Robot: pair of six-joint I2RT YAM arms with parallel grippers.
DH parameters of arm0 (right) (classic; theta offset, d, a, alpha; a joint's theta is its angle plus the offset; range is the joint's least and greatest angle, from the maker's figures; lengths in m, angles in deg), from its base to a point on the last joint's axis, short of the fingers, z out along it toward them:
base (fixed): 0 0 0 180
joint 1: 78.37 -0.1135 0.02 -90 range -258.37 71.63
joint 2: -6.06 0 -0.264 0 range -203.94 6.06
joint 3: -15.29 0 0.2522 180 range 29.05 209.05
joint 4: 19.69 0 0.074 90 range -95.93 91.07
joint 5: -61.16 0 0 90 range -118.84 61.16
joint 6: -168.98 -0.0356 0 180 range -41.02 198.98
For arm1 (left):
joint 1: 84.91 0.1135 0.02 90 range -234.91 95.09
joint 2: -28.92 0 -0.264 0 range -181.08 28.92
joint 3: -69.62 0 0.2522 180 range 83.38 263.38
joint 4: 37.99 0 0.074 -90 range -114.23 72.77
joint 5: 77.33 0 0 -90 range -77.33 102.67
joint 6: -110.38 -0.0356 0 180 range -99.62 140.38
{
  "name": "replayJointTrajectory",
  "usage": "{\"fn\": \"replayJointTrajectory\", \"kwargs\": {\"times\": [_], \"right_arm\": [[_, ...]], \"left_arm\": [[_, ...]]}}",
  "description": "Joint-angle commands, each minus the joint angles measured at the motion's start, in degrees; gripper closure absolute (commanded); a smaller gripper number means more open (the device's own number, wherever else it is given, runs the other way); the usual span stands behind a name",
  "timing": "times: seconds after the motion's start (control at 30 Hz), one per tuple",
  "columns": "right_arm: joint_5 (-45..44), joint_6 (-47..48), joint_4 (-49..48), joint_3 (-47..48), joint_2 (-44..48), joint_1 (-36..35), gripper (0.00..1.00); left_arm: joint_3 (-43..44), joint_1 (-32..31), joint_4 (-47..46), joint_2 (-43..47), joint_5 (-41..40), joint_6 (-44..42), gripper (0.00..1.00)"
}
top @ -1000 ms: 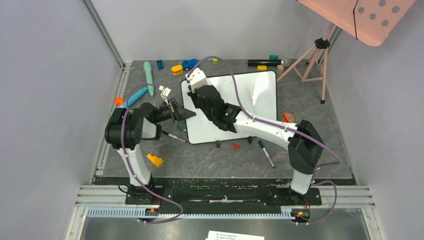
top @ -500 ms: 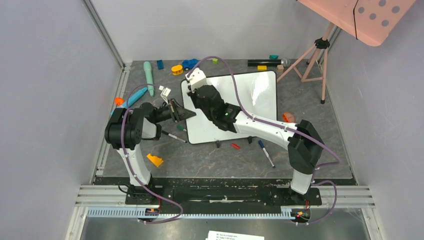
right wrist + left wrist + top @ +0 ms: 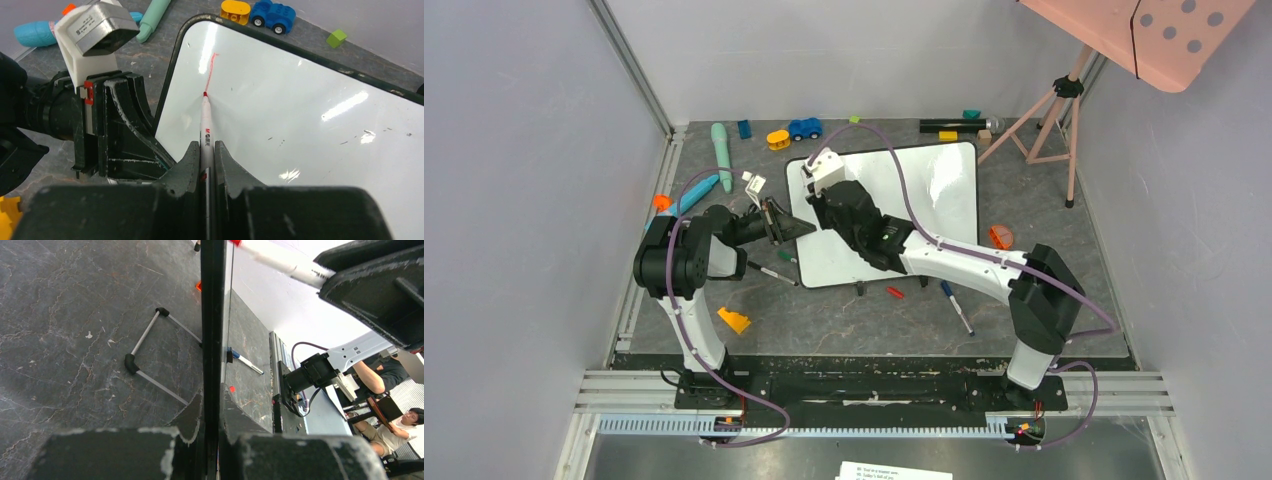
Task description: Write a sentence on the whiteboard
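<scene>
Red-tipped marker [image 3: 204, 117] pinched in right pincer [image 3: 206, 146] touches whiteboard [image 3: 300, 125]; left pincer [image 3: 211, 400] clamps its rim.

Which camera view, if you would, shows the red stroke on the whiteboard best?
The right wrist view: the red stroke runs plainly up the whiteboard from the marker tip. From the top the right arm covers it; the left wrist view sees the board edge-on.

Your left arm [image 3: 686, 262] and right arm [image 3: 964, 262] are built alike: smooth white links between bulky black joints, each trailing 1 purple cable [image 3: 908, 200]. A white boxy camera housing [image 3: 95, 30] with a grey face sits on each wrist. The gripper fingers [image 3: 184, 167] are matte black with pale, scuffed edges.
</scene>
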Motion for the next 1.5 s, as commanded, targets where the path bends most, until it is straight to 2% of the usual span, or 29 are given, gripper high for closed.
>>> {"fn": "replayJointTrajectory", "kwargs": {"times": [0.0,0.67,1.47], "right_arm": [[0.65,-1.64,0.81,-2.66,2.50,0.49,1.00],[4.51,-0.11,1.12,1.34,6.07,1.12,1.00],[6.10,-0.20,2.09,5.00,1.20,2.53,1.00]], "left_arm": [[0.24,-0.92,-3.19,-0.91,0.56,-4.53,0.98],[0.14,-0.88,-3.19,-0.81,0.60,-4.66,0.98],[0.24,-0.88,-3.19,-0.84,0.56,-4.61,0.98]]}}
